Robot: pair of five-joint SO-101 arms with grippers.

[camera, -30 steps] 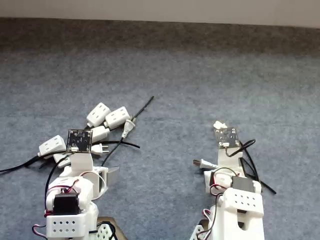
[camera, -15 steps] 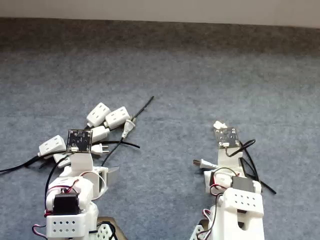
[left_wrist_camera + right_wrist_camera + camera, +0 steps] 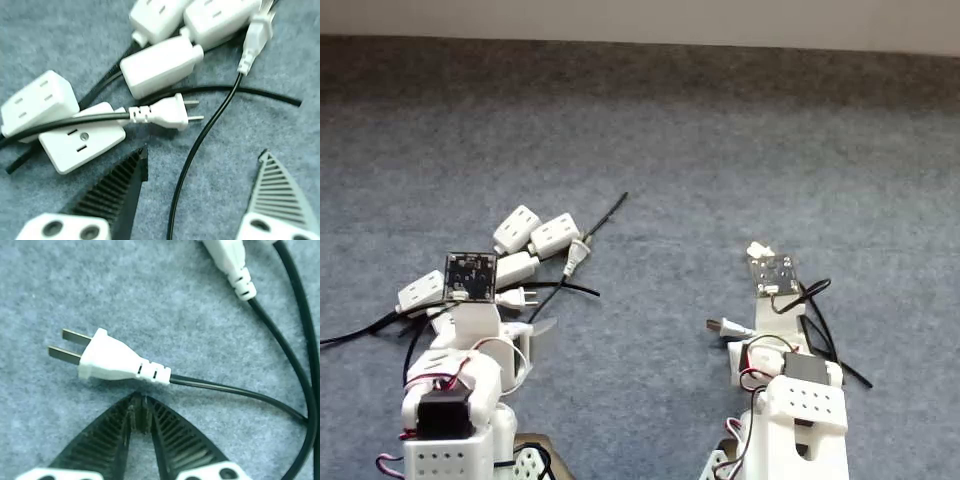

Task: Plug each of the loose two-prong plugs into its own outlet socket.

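Lower left in the high view, the left claw (image 3: 202,151) gapes near a plug (image 3: 165,111) — best grip its body, prongs free; the right claw (image 3: 142,399) is clenched, empty.

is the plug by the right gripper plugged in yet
Not plugged in. The plug lies flat on the carpet with both prongs bare, beside the shut right gripper.

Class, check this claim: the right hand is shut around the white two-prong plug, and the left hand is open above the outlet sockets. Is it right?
The right hand is shut, but on nothing: the right wrist view shows the white two-prong plug lying free on the carpet beside its tips. The left hand is open above the outlet sockets.
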